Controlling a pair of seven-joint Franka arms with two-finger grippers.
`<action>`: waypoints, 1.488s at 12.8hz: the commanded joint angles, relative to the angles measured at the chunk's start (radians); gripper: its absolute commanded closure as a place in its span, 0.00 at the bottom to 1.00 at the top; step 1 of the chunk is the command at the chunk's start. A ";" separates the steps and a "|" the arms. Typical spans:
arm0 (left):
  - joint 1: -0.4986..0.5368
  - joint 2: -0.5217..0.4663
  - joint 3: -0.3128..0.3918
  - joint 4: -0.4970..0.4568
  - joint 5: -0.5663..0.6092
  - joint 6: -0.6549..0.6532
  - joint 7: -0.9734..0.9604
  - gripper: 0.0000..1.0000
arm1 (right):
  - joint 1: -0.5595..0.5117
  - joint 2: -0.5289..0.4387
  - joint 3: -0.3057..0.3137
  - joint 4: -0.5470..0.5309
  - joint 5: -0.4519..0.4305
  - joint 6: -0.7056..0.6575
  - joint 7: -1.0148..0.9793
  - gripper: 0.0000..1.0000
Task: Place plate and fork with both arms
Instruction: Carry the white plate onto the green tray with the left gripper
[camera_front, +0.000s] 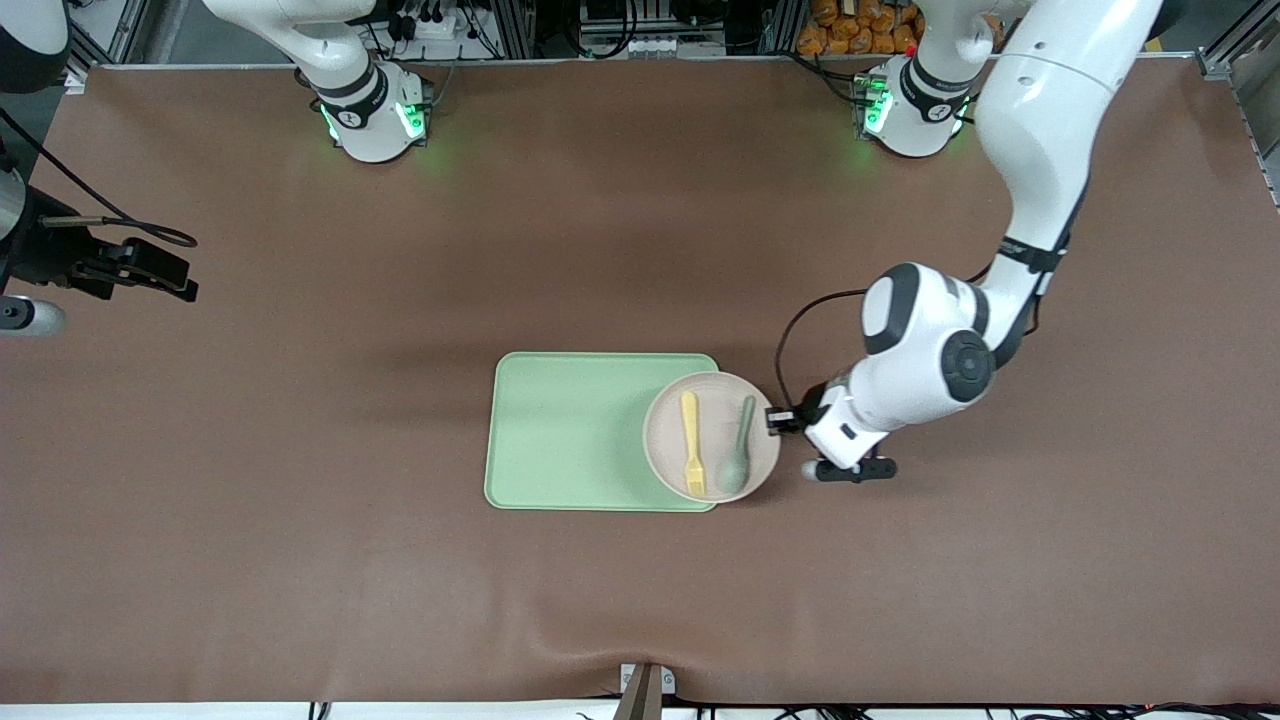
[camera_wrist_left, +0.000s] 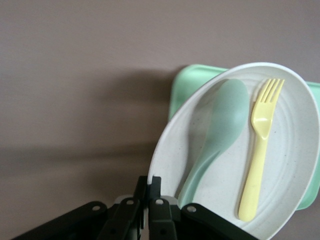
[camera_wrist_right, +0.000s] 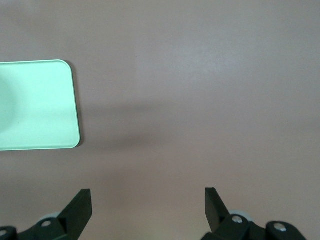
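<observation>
Cream plate (camera_wrist_left: 280, 150) gripped at its rim by the left gripper (camera_wrist_left: 148, 192), yellow fork (camera_wrist_left: 259, 150) and green spoon (camera_wrist_left: 215, 135) carried on it, green tray (camera_front: 570, 430) partly beneath, right gripper (camera_wrist_right: 147, 205) held wide apart over bare brown table (camera_wrist_right: 200, 75), waiting.

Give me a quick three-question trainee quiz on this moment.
1. True or false: the left gripper is shut on the rim of the plate.
2. Which lies on the plate beside the fork? A) knife B) spoon C) cup
3. Fill in: the plate overlaps the green ____, while the right gripper waits open.

Key: 1 true; 2 B; 3 tray.
</observation>
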 joint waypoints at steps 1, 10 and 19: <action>-0.073 0.093 0.009 0.104 0.051 0.004 -0.048 1.00 | 0.000 0.003 0.000 0.007 -0.004 -0.004 0.001 0.00; -0.182 0.192 0.041 0.136 0.067 0.096 -0.048 1.00 | 0.005 0.037 0.000 0.008 0.007 0.008 0.001 0.00; -0.101 -0.171 0.231 0.207 0.286 -0.341 -0.117 0.00 | 0.249 0.251 0.001 0.014 0.007 0.294 -0.009 0.00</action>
